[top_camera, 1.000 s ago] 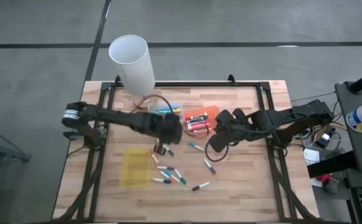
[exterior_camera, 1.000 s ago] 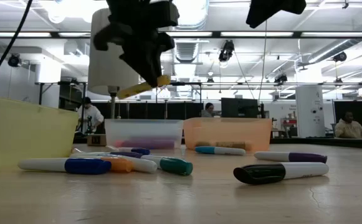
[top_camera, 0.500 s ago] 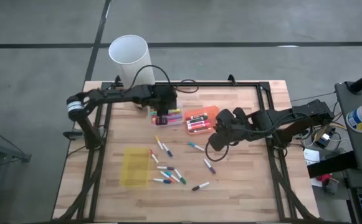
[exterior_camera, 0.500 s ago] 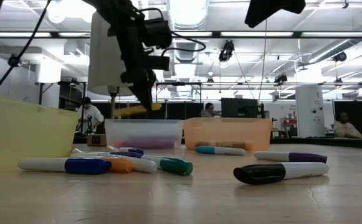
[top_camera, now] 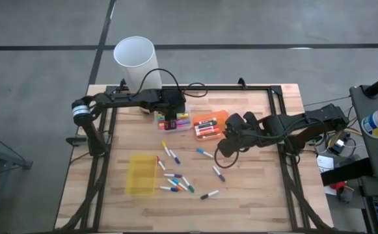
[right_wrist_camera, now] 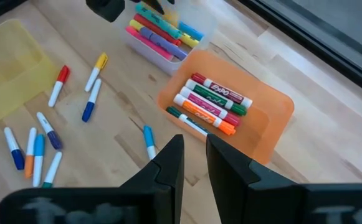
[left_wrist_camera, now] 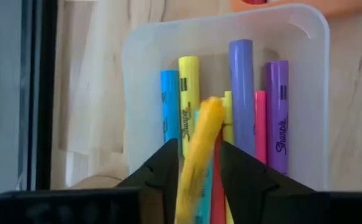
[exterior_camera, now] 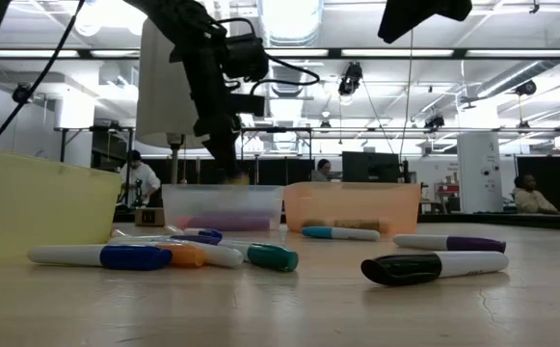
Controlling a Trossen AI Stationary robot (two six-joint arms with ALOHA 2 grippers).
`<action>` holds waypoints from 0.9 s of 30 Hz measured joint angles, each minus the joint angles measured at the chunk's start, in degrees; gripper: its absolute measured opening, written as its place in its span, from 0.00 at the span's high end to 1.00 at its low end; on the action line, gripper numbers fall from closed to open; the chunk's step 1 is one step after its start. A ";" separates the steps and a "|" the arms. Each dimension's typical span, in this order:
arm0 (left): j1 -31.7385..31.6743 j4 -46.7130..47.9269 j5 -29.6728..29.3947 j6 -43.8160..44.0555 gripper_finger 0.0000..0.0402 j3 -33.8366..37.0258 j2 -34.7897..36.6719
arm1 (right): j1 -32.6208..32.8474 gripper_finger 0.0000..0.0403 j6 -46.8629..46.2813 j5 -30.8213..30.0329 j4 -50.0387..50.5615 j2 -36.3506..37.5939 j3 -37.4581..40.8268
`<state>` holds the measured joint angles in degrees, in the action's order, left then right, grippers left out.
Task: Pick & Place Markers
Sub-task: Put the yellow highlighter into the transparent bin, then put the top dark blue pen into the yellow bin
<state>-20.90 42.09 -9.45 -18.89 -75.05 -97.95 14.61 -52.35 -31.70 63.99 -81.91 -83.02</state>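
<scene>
- Yellow tray: stands at the table's left front. No marker can be made out in it from above.
- Left claw: hangs directly over the clear tray at the table's rear. In the left wrist view a yellow highlighter lies between the two fingers, its long axis in line with the pens already in the tray. The fingers stand slightly apart alongside it; they are opening to let it go.
- Clear tray contents: blue, yellow, purple and pink pens lying side by side, parallel.
- Loose markers: about a dozen lie scattered on the table in front of the trays, between the two arms, at mixed angles. Judged by position, they lie nearer the right claw.
- Orange tray: sits just beside the clear tray and holds a row of parallel markers, red, green, orange and black among them.
- Right claw: hovers above the table just in front of the orange tray, fingers nearly together and holding nothing.
</scene>
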 joint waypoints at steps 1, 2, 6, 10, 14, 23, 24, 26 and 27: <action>0.02 0.04 0.23 -0.11 0.72 0.00 0.00 | 0.00 0.85 0.01 0.00 0.00 0.00 0.00; 0.02 0.02 0.46 -0.12 0.70 0.00 0.00 | 0.00 0.85 0.01 0.00 0.00 0.00 0.00; 0.06 -1.08 -0.82 1.38 0.67 0.00 0.00 | 0.00 0.85 -0.01 0.00 0.02 0.00 0.00; 0.77 1.46 2.57 0.77 0.67 -0.69 0.89 | 0.00 0.85 0.27 0.00 0.09 0.00 0.00; 3.53 4.36 16.63 0.52 0.67 -0.70 2.52 | 0.00 0.85 0.47 0.00 0.08 0.00 0.00; 14.75 4.35 20.62 -1.18 0.67 -0.51 2.68 | 0.00 0.85 1.35 -0.52 0.16 0.00 0.00; 16.19 4.23 20.10 -2.30 0.67 -0.36 2.64 | 0.00 0.85 1.34 -0.76 0.17 0.00 0.00; 19.03 3.67 18.25 -4.31 0.67 0.35 2.64 | 0.00 0.85 1.35 -0.92 0.17 0.00 0.00; 20.33 3.02 16.87 -5.00 0.67 0.86 2.64 | 0.00 0.85 1.34 -0.95 0.17 0.00 0.00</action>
<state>-0.57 45.11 7.42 -23.89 -74.18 -95.31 14.61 -51.00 -32.65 64.16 -81.91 -83.02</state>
